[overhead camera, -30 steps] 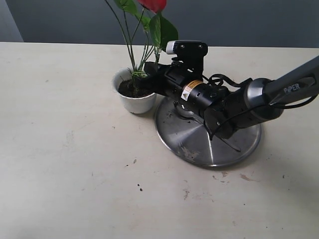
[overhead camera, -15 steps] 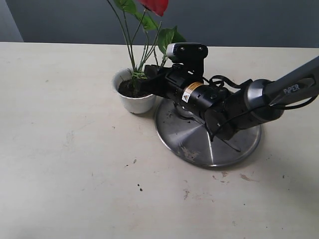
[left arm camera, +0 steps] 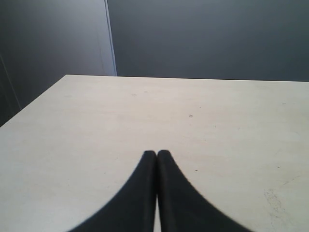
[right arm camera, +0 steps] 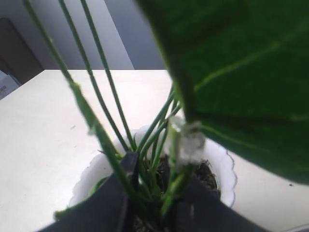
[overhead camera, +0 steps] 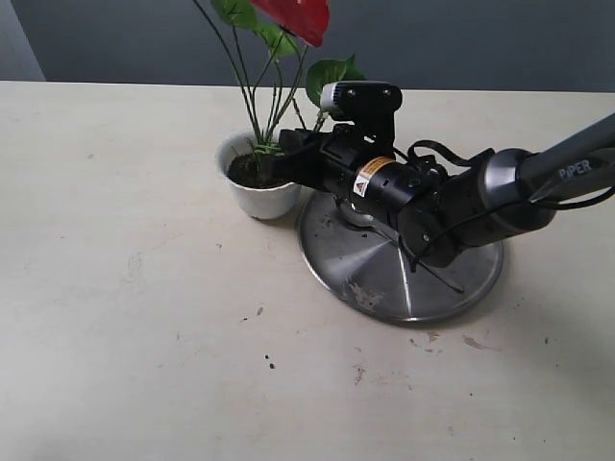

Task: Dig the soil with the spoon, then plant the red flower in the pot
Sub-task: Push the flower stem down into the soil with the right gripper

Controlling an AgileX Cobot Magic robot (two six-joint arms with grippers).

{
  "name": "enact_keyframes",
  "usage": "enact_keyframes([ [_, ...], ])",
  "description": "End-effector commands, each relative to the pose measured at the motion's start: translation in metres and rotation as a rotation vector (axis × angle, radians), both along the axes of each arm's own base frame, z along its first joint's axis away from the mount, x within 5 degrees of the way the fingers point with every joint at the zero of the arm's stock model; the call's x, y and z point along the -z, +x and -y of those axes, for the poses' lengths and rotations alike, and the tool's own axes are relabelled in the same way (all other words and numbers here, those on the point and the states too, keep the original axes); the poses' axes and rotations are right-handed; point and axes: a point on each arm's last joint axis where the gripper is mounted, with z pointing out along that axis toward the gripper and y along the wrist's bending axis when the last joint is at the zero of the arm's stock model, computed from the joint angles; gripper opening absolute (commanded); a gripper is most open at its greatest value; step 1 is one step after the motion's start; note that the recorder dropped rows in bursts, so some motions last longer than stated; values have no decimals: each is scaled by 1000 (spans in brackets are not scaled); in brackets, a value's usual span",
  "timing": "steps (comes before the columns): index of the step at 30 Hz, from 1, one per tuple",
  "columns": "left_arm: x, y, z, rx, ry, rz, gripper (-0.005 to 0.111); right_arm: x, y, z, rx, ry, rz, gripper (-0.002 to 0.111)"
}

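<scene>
The right pincer (right arm camera: 153, 193) reaches across the rim of the pot (overhead camera: 259, 197), its two dark fingers (right arm camera: 126, 183) set on either side of the bundle of thin green stems at the base of the red flower (overhead camera: 298, 17); the stems sit between the fingers, which have parted slightly and are letting go of them just above the soil (right arm camera: 205, 175); the dark crumbly soil fills the pot's mouth around the stems. In the exterior view the right arm lies low over the worktop (overhead camera: 115, 288), stretching in from the right, its wrist camera riding above the pincer; beneath the arm lies the large round steel plate (overhead camera: 384, 279), just beside the pot and seemingly touching its base, with a few dark crumbs on its surface; a thin dark stick-like thing rests on the plate near the arm, too hidden to say whether it is the spoon. The flower stands upright in the pot, green leaves spreading above the arm and a red bloom at the top edge. The left pincer (left arm camera: 156, 153) is clenched, fingertips pressed together with nothing between them, over bare worktop well apart from the pot.
</scene>
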Motion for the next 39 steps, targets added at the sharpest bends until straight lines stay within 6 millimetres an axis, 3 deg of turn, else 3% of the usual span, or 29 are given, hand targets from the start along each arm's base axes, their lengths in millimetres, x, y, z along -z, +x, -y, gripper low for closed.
enact_keyframes([
  [1, 1, 0, 0, -3, -2, -3, 0, 25, -8, 6, -33, -158, -100, 20],
  [14, 1, 0, 0, -3, -2, -3, 0, 25, -8, 6, -37, -159, -98, 21],
  [18, 1, 0, 0, -3, -2, -3, 0, 23, -8, 6, -37, -155, -93, 39],
  [20, 1, 0, 0, -3, -2, -3, 0, 23, -8, 6, -37, -155, -93, 43],
  [39, 1, 0, 0, -3, -2, -3, 0, 4, -7, 7, -25, -130, -71, 43],
])
